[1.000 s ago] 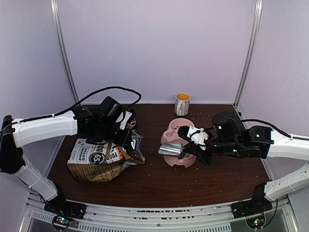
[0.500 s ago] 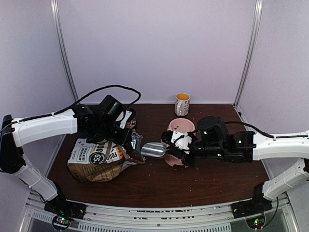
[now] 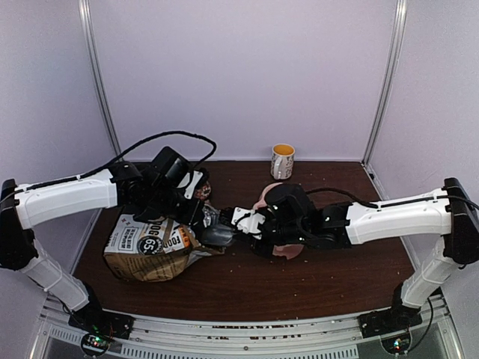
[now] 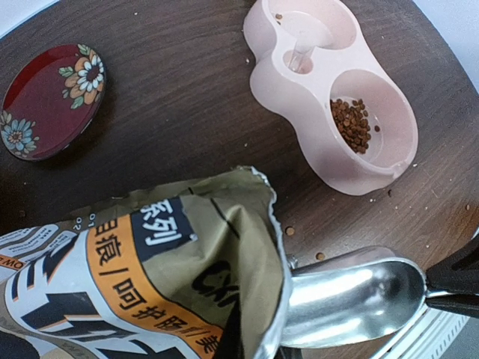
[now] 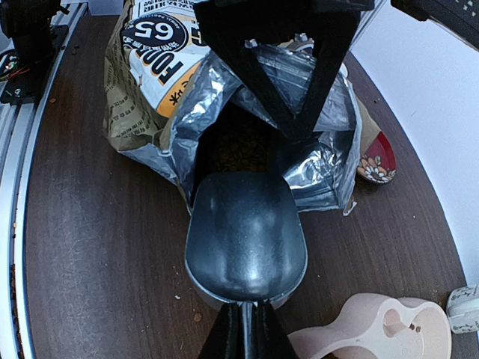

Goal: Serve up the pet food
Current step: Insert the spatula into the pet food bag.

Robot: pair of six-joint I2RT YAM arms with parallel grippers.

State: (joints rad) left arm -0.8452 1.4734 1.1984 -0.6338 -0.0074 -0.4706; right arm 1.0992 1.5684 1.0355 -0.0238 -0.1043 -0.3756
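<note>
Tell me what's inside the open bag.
Brown kibble shows in the mouth of the bag, with the tip of the empty scoop at the opening. Foil walls hide how much is left.

I count one food bag, one metal scoop, one pink twin bowl, one red saucer, one mug

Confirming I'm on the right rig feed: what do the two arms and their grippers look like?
The left arm and right arm have white shells with black joints and wrists. The left gripper and right gripper are black, with slim tapering fingers. A black cable loops along the left arm.
</note>
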